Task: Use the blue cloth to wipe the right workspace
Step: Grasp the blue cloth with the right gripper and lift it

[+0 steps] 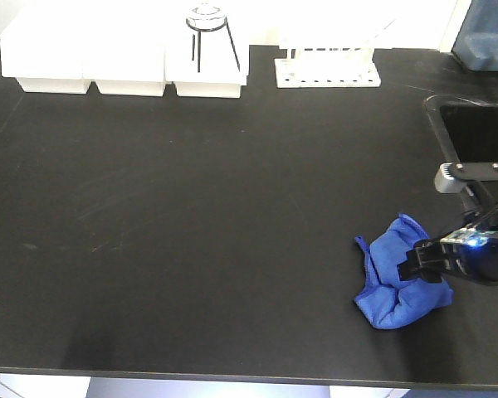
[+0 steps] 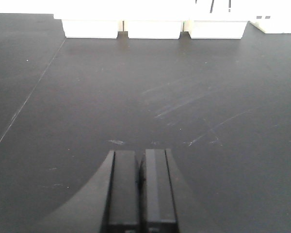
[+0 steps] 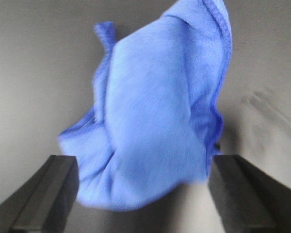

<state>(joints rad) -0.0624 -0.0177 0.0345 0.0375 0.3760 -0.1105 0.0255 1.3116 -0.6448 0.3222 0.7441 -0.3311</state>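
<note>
The bunched cloth (image 3: 155, 97) was straddled by the right gripper (image 3: 145, 167), jaws spread wide; only a loose fold might be caught.

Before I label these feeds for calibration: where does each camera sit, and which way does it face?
Exterior front: high at the near edge, looking down across the black benchtop to the white boxes; right pincer at the blue cloth.
Left wrist: low over the benchtop, facing the boxes; left pincer shut, at the bottom.
Right wrist: close on the cloth, right pincer open either side.
Shared: front and left wrist show the boxes; front and right wrist, the cloth.
</note>
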